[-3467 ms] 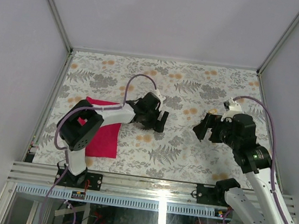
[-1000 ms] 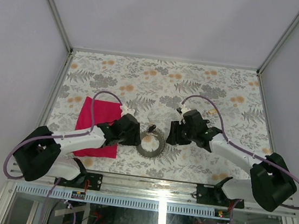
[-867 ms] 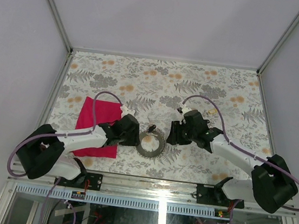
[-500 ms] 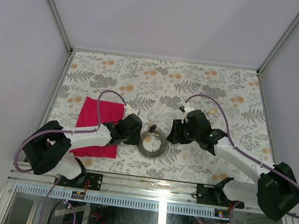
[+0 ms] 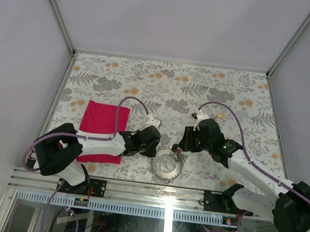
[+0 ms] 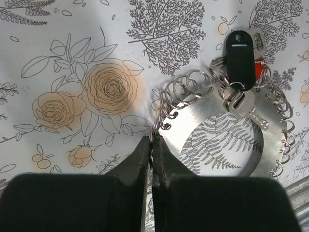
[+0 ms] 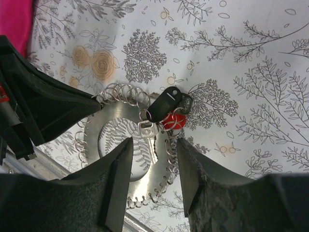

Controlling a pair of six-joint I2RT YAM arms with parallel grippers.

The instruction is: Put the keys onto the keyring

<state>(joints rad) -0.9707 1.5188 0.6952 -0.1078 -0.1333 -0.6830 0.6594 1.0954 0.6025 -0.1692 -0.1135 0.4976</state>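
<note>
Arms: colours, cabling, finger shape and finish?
The left arm and right arm: white links, black joint housings, a purple cable looping along each. The left fingers are smooth black wedges; the right fingers are black and rough-textured.

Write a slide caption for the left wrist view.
Left gripper shut on the rim of the keyring, keys clustered on its far side.

A pink cloth (image 5: 101,119) lies flat at the left of the tabletop (image 5: 164,83), which has leaves and orange flowers on it.
</note>
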